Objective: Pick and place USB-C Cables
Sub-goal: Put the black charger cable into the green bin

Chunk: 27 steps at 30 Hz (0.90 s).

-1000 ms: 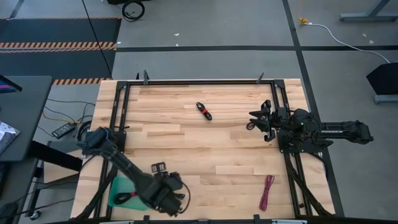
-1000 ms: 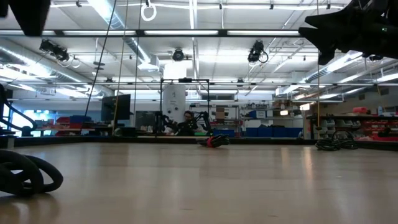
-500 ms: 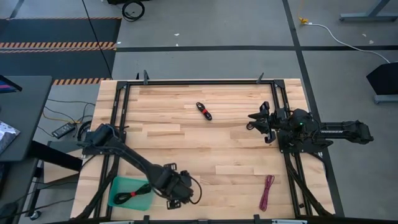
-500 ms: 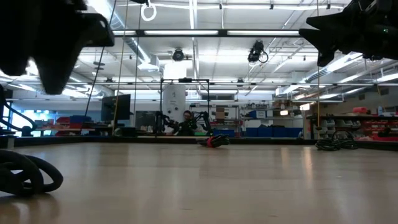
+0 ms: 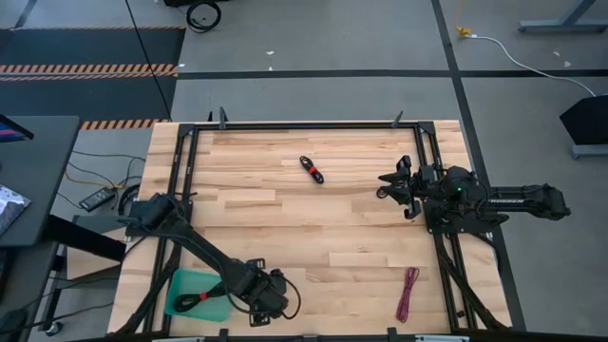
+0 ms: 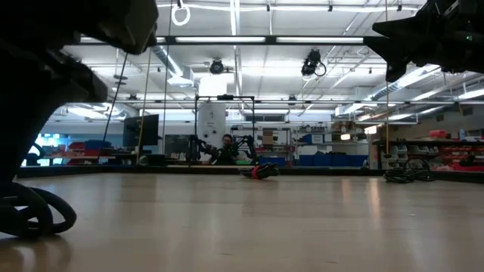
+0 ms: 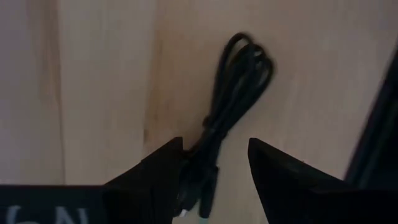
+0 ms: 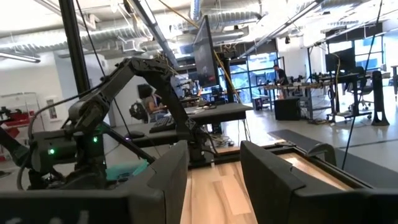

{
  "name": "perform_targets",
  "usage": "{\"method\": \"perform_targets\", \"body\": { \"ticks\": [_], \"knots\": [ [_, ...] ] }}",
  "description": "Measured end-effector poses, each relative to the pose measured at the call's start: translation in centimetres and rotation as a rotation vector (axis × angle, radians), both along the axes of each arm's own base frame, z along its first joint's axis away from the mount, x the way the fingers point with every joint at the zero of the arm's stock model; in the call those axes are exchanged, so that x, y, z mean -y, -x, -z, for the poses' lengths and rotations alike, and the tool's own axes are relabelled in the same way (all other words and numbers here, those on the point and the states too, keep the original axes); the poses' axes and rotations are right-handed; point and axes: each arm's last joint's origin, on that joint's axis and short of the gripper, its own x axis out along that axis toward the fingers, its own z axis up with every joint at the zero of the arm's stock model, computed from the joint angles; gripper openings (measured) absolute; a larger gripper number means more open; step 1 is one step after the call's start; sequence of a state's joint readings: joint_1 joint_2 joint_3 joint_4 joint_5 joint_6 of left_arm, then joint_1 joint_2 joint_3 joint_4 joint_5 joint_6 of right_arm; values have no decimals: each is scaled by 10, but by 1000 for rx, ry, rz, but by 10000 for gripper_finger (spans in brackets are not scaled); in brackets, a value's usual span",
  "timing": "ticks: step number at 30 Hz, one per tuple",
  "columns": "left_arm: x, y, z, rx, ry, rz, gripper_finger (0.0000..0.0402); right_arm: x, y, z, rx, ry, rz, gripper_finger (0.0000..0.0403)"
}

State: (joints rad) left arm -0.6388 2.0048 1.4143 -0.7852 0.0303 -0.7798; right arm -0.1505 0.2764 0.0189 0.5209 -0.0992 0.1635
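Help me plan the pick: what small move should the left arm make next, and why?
Probably lower the left claw a little and close it. Its fingers stand open on either side of the black cable bundle, which lies loose on the wooden table beside the teal tray. The right claw waits near the table's right edge.

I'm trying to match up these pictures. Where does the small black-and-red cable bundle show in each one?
High view: black-and-red cable bundle on the wooden table, far middle.
Low view: small, at the far edge, centre.
Left wrist view: not in it.
Right wrist view: not in it.
Shared landmark: the table.
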Motion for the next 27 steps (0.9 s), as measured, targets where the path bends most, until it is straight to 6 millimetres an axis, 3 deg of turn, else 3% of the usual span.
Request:
{"method": "perform_targets", "body": {
  "ticks": [5,12,15,23,27],
  "knots": [
    [0,1,9,-32,-23,43,166,0,0,0,0,0,0,155],
    [0,-2,17,-65,1,73,46,0,0,0,0,0,0,155],
    [-5,-4,11,-77,15,51,32,0,0,0,0,0,0,155],
    [-23,-3,-40,-111,-82,46,32,0,0,0,1,0,0,155],
    [-25,3,-76,-91,-142,64,32,0,0,0,0,0,1,155]
  ]
}}
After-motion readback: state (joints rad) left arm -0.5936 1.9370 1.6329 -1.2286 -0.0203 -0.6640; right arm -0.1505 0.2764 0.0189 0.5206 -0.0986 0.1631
